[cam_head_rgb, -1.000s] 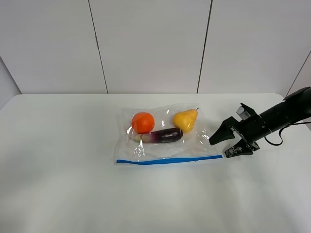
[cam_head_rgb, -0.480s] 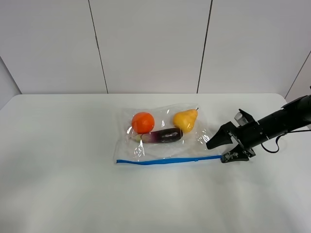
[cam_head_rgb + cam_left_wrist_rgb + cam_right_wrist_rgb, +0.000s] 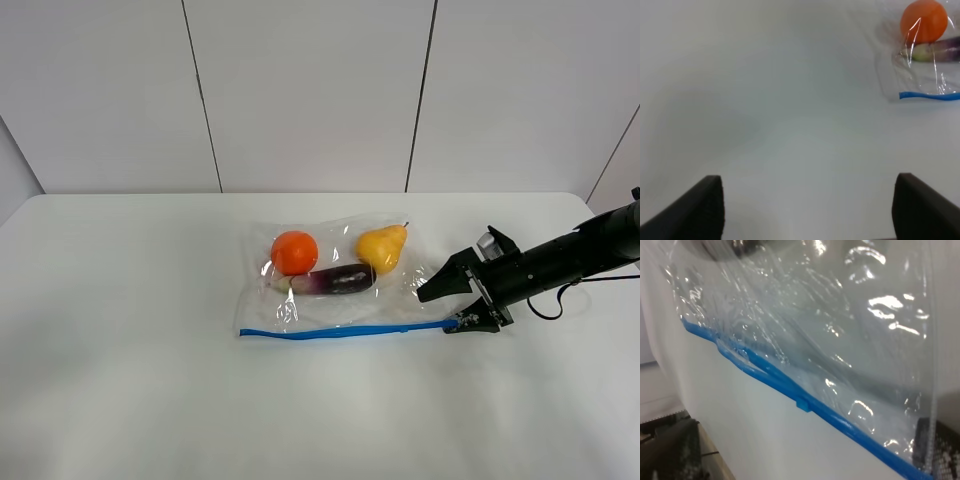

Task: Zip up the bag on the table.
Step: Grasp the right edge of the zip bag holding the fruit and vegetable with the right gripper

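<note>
Table: white; the bag lies near its middle.
Zipper strip: blue, along the bag's near edge, running left to right. In the right wrist view its two tracks look parted along part of the length.
Progress: I judge the closing not yet begun. The strip's end must be pinched and the whole length run shut.
Right gripper: fingers wide, gripping nothing. One finger lies over the bag's right corner and the other is under the strip's right end, so that corner sits between them, unpinched.
Left gripper: fingers wide, empty, out of the high view. The bag's left corner is well apart from it.
Bag: clear, crinkly, flat on the table.
Contents: eggplant nearest, orange and pear behind it, all in the far half.
</note>
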Robot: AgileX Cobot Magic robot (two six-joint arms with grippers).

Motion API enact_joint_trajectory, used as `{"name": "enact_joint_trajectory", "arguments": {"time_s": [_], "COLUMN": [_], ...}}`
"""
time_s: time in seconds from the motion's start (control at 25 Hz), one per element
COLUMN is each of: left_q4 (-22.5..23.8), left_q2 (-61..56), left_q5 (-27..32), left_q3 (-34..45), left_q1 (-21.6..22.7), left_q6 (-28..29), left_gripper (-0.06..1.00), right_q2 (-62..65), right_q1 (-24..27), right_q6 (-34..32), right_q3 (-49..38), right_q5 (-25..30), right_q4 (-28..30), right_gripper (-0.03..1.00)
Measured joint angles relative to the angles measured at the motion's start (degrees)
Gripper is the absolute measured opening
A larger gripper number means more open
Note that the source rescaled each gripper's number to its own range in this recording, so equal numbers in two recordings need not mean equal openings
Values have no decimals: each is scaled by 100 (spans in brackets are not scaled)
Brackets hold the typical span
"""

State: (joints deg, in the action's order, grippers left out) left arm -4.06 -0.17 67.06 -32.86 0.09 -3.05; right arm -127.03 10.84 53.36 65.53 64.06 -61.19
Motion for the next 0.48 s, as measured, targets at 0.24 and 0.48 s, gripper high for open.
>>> {"name": "enact_joint_trajectory", "arguments": {"time_s": [0.24, 0.48], "left_q4": [0, 0], "left_q2": [0, 0], "left_q5": [0, 0], "left_q3": [0, 0], "left_q1": [0, 0], "left_q6": [0, 0], "left_gripper": [91, 91], "right_q2": [-23, -109], "right_q1": [0, 0], "right_q6": [6, 41], "right_q3": [0, 5], "right_q5": [25, 134], "right_q4": [-24, -96], "right_gripper": [95, 94]}}
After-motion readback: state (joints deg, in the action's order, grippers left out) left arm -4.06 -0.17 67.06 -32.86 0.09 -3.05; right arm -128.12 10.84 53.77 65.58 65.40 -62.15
